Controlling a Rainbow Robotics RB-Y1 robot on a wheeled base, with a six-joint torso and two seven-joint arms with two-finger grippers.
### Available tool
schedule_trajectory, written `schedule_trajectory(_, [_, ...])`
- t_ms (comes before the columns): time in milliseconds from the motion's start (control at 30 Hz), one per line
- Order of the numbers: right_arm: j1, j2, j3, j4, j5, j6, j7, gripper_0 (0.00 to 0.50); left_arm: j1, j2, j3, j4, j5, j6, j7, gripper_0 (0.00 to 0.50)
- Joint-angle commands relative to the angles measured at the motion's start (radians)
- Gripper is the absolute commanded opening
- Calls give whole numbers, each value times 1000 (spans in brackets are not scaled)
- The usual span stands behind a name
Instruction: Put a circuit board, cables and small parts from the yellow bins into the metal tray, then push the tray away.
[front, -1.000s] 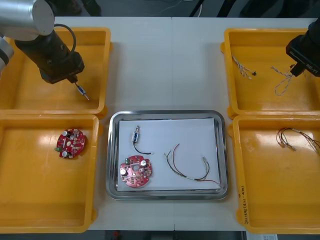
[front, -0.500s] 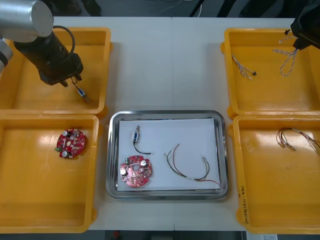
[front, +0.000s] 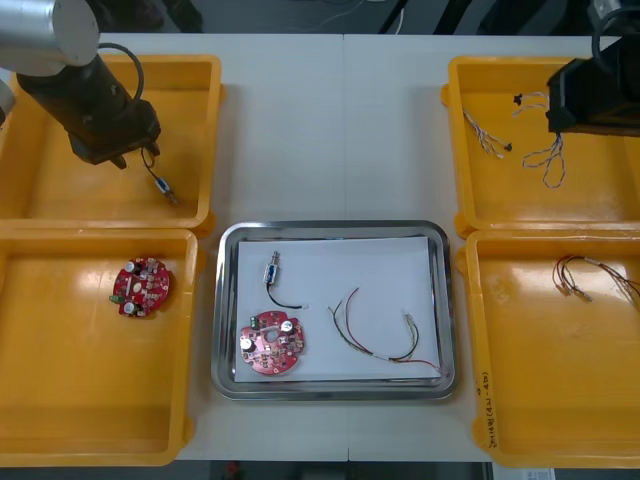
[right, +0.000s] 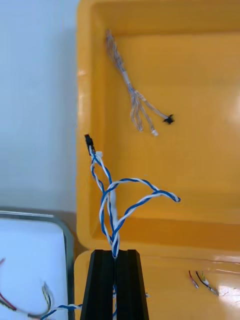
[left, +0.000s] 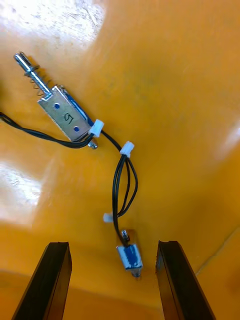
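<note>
My left gripper (front: 140, 157) hangs open over the far left yellow bin (front: 60, 200). A small metal part (front: 161, 188) on a black cable lies on the bin floor below it. In the left wrist view that part (left: 130, 257) lies between my open fingers (left: 54, 277), untouched, and a second metal part (left: 59, 108) lies farther off. My right gripper (front: 563, 112) is above the far right bin (front: 460, 150), shut on a twisted blue and white cable (front: 545, 157) that dangles from it. The right wrist view shows the shut gripper (right: 115, 253) pinching this cable (right: 116, 200).
The metal tray (front: 226, 300) at the centre holds a red circuit board (front: 270, 343), a small metal part (front: 272, 270) and a cable (front: 385, 338). Another board (front: 141, 286) lies in the near left bin. A second twisted cable (front: 484, 134) stays in the far right bin; red and yellow cables (front: 590, 275) lie in the near right bin.
My left gripper has opened and let the small metal part drop onto the far left bin's floor. My right gripper has lifted the blue and white cable and shifted left.
</note>
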Motion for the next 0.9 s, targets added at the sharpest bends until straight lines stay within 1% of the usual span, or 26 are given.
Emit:
schedule_trajectory(33, [22,-89,128,-134,-94,3,34,0,-1,69,51,-80,-5,75,-37,500])
schedule_trajectory(200, [22,-119,215,-207,-177,3,41,0,-1,75,100,-129,-14,151,-33,500])
schedule_trajectory(333, [22,-142,283,-253,-221,3,52,0,4,77,140,-171,-28,205,-27,500])
schedule_trajectory(400, [22,-145,317,-270,-229,3,54,0,21,75,167,-209,-37,223,-23,500])
schedule_trajectory(433, [22,-145,340,-282,-226,3,57,0,39,75,187,-240,-42,231,-22,500])
schedule_trajectory(467, [22,-145,340,-282,-226,3,57,0,39,75,187,-240,-42,231,-22,500])
schedule_trajectory(500, [22,-145,377,-307,-212,-24,64,0,75,77,204,-296,-47,239,-17,500])
schedule_trajectory(667, [11,-145,478,-351,-169,-93,89,0,131,75,216,-388,-62,240,4,500])
schedule_trajectory(767, [-15,-139,561,-365,-117,-128,162,0,159,71,216,-439,-74,240,42,500])
schedule_trajectory(900, [-38,-115,620,-356,-82,-159,256,0,194,55,218,-511,-86,240,104,500])
